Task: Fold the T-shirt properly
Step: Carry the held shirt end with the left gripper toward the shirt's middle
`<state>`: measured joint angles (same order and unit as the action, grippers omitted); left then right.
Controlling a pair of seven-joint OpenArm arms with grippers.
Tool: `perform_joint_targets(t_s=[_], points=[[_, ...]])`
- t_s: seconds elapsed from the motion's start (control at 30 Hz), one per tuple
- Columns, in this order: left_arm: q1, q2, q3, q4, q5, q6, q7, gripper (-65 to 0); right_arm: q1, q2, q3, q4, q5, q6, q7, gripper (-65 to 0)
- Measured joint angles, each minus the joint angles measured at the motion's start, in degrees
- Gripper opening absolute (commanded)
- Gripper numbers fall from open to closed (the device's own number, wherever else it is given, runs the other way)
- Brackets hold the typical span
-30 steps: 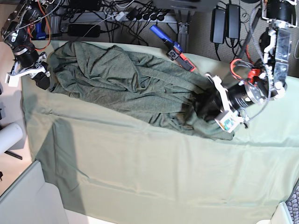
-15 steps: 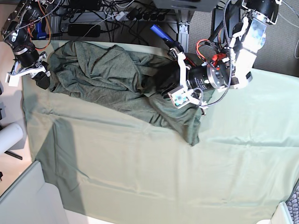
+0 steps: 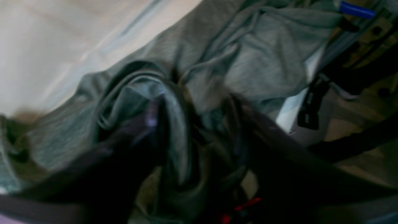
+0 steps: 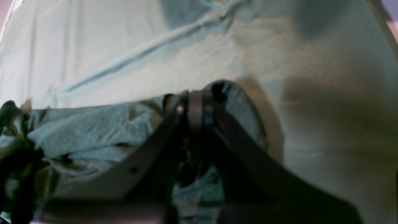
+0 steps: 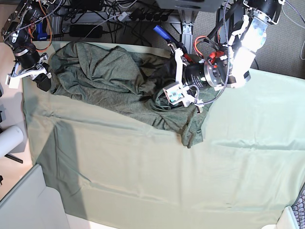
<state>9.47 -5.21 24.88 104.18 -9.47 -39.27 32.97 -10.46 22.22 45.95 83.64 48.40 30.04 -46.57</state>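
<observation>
On my left wrist feed the left gripper [image 3: 192,137] is a dark blur: its two fingers [image 3: 149,124] look spread, with a fold of the dark heathered grey-green knit T-shirt [image 3: 261,62] bunched between them, but the smear is too heavy for me to call the jaws open or clamped on it. The right gripper [image 4: 194,107] has its jaws pressed together on the edge of the T-shirt [image 4: 93,130], which bulges just behind the tips. From the base camera, the right gripper [image 5: 40,78] sits at the garment's far left end and the left gripper [image 5: 164,98] near its middle. The T-shirt [image 5: 105,76] lies crumpled along the back of the pale mint-green table sheet [image 5: 157,176], one flap trailing forward.
</observation>
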Motion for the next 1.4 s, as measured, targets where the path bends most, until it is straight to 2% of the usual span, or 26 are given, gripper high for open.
perform_joint_targets(t_s=[0.17,0.3,0.5,0.73,0.87,1.1,1.13,1.2,1.4], points=[[0.02,0.02,2.16,0.00,-3.56,0.76,0.39,-31.7,0.00,0.00,0.00,0.00,0.00,0.00,0.00,-65.0],[0.00,0.33,1.09,0.02,-3.74,2.21,0.39,-31.7,0.00,0.00,0.00,0.00,0.00,0.00,0.04,-65.0],[0.00,0.31,-4.13,4.24,-6.29,2.60,0.22,-31.9,0.35,-0.02,0.00,0.00,2.80,0.00,0.04,-65.0],[-0.11,0.28,-12.00,5.75,-8.28,2.58,1.77,-31.9,4.61,-0.66,0.04,0.11,3.54,0.00,-1.14,-65.0],[-0.09,-1.95,-14.51,5.57,-8.35,2.58,1.73,-31.9,6.64,-2.78,-1.49,0.13,3.19,0.02,-1.29,-65.0],[0.07,-5.11,-15.21,5.55,-8.04,2.60,1.70,-31.9,7.45,-5.51,-9.25,0.13,2.56,0.02,-1.22,-65.0],[0.07,-5.27,-15.19,5.51,-8.07,3.10,1.70,-31.9,7.48,-5.57,-10.10,0.13,2.56,0.02,-1.18,-65.0],[0.04,-5.25,-15.15,5.51,-8.02,7.17,1.66,-31.9,8.00,-5.60,-11.15,0.13,2.21,0.00,-1.25,-65.0],[0.20,-5.25,-15.19,4.72,-7.04,7.82,1.42,-31.9,11.08,-5.57,-11.37,0.15,0.83,0.02,-1.07,-65.0]])
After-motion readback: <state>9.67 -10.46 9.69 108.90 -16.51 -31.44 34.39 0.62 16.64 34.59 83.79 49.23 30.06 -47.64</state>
